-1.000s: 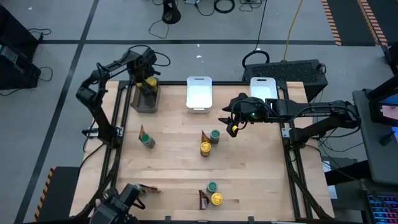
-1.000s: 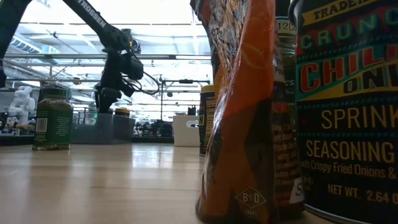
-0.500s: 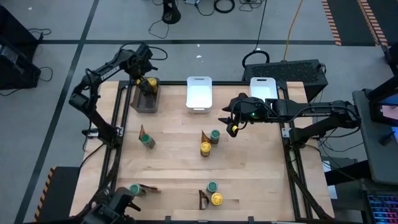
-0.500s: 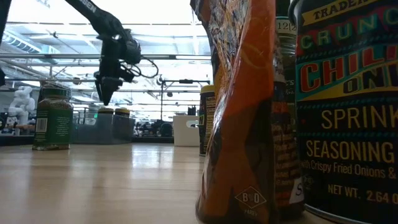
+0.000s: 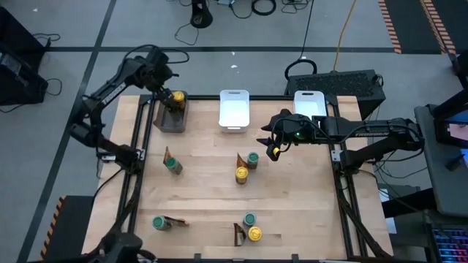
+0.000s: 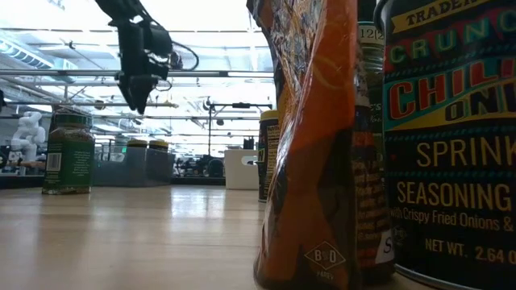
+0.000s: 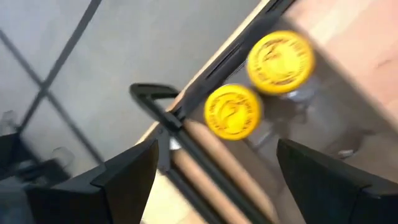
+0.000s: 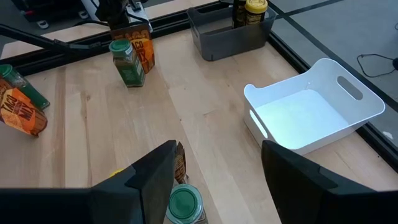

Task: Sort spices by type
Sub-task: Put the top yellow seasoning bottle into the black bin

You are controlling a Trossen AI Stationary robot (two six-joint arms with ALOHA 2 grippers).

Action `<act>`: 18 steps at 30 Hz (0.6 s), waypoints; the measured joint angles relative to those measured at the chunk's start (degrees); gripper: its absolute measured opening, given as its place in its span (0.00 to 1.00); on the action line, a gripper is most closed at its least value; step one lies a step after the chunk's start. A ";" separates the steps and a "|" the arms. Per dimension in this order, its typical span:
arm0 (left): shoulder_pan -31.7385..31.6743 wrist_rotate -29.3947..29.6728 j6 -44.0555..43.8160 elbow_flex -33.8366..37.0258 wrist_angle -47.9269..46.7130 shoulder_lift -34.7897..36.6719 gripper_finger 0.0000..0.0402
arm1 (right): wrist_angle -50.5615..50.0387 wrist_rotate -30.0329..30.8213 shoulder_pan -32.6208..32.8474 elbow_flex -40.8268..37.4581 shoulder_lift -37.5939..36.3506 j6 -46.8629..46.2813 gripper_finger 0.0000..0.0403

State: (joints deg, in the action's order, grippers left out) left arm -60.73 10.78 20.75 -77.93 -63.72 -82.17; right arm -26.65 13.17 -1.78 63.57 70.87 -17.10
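High view: left gripper [image 5: 162,75] at about 11 o'clock of the table, above the far end of the dark tray [image 5: 170,118]. Two yellow-lid jars in that tray; only one lid [image 5: 176,96] shows from above. Left wrist view resolves both: two yellow lids [image 7: 232,111] side by side inside the tray wall, own fingers [image 7: 118,180] spread wide, nothing between them. Low view adds height: left gripper [image 6: 135,90] hangs well clear of the tray [image 6: 133,166], jaws apart.

Right gripper [image 5: 276,145] at about 2 o'clock, near the table centre, just below the right white tray [image 5: 310,104]. From above, hard to judge the jaws; right wrist view shows fingers [image 8: 144,180] apart and empty, over a green-lid jar [image 8: 184,204] with a brown-orange packet [image 8: 180,163] beside it. Same view takes in the middle white tray [image 8: 314,112], holding nothing.

Remaining spices, high view:
- centre: yellow-lid jar [image 5: 241,174], green-lid jar [image 5: 252,158], packet touching.
- 9 o'clock: green-lid jar [image 5: 174,166] with packet [image 5: 167,155].
- 7 o'clock: green-lid jar [image 5: 158,222], packet [image 5: 176,222] standing upright.
- 6 o'clock: green-lid jar [image 5: 249,218], yellow-lid jar [image 5: 254,234], packet [image 5: 238,234].

Low view only: label text on the near jar [image 6: 451,145], orange packet [image 6: 314,137] upright against it.
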 joint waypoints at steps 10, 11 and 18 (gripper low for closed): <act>4.16 -21.17 -6.52 0.00 0.19 9.20 0.83 | 0.04 -1.51 0.00 0.00 0.00 -0.22 0.54; 5.40 -22.42 -6.92 0.00 0.23 9.97 0.83 | 0.06 -1.49 0.00 0.00 0.00 -0.22 0.54; 17.62 -30.26 -9.00 0.00 0.26 13.59 0.83 | 0.35 -1.49 0.00 0.00 0.00 0.22 0.54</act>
State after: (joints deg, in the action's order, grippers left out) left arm -43.11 -19.48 11.75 -77.93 -63.46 -68.58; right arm -26.30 11.68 -1.78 63.57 70.87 -16.89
